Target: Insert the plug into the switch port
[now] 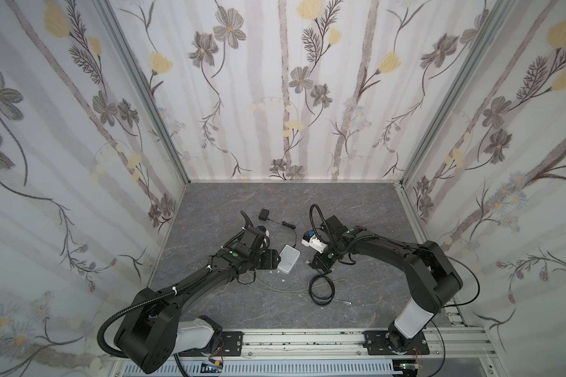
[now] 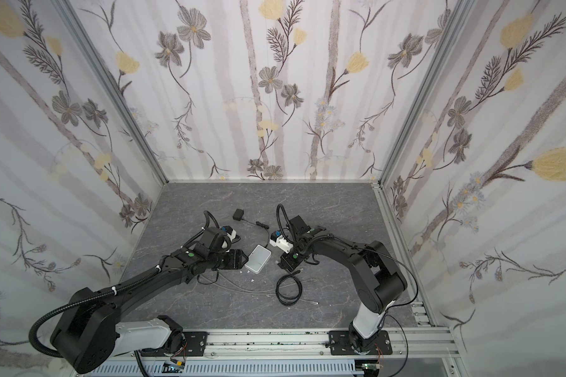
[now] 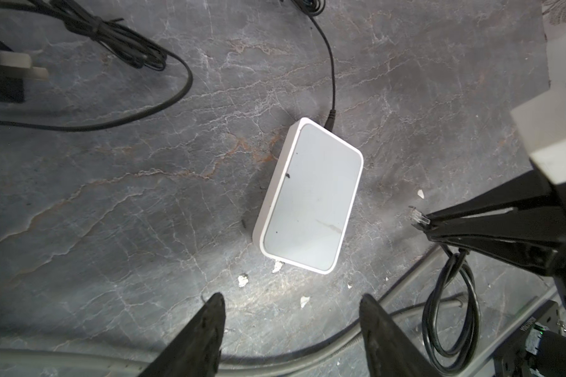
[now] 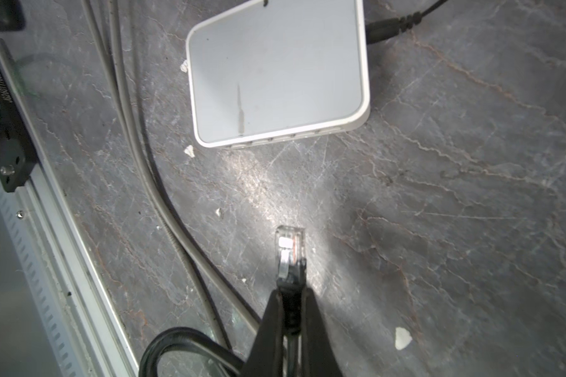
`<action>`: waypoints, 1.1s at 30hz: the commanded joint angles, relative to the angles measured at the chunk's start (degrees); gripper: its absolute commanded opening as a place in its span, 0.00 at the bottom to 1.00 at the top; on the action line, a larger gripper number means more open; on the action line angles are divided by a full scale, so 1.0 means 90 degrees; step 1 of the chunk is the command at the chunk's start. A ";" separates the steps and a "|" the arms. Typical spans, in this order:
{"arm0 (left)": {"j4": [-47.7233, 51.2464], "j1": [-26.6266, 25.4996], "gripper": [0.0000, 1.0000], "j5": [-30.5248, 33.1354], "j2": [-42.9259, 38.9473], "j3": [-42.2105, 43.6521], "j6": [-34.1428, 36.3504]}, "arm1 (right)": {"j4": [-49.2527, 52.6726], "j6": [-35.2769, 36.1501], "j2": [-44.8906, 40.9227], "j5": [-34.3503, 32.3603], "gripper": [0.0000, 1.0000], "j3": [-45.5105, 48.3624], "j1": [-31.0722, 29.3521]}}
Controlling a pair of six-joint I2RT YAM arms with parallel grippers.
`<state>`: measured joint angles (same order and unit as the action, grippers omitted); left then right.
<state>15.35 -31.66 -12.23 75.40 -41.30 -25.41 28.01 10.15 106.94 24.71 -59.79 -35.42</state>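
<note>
The right claw [image 4: 290,289] clenches the Ethernet plug [image 4: 290,244], with the white switch [image 4: 275,71] ahead of its tips. The left claw [image 3: 291,297] gapes empty, the switch just beyond it.

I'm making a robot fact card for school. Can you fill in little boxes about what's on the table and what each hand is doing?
Box: white box lying flat on the grey table, with a black power lead plugged into one side
Sockets: row of ports on the thin side facing the plug
Cable end: plug, clear, on a black cable; apart from the box, not in yet
Right hand: right fingers shut just behind the plug
Left hand: left fingers open, holding nothing, not touching the box
Also there: grey cables
</note>
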 commanded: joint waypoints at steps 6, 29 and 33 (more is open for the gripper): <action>-0.0803 0.0139 0.63 -0.0129 0.0920 -0.0297 0.0317 | -0.0803 -0.0405 0.0102 -0.0376 0.00 0.0188 -0.0182; -0.0976 0.0139 0.53 -0.0629 0.2262 -0.0875 0.0587 | -0.0700 -0.0360 0.0748 0.0040 0.00 -0.0232 -0.0453; -0.0808 0.0139 0.62 -0.0345 0.1743 -0.0807 0.0577 | -0.0695 -0.0383 0.0452 0.0057 0.00 -0.0183 -0.0468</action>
<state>7.97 -30.39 -17.34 94.15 -48.73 -20.53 23.33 6.52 112.86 23.73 -61.28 -39.42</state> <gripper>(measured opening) 0.582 0.084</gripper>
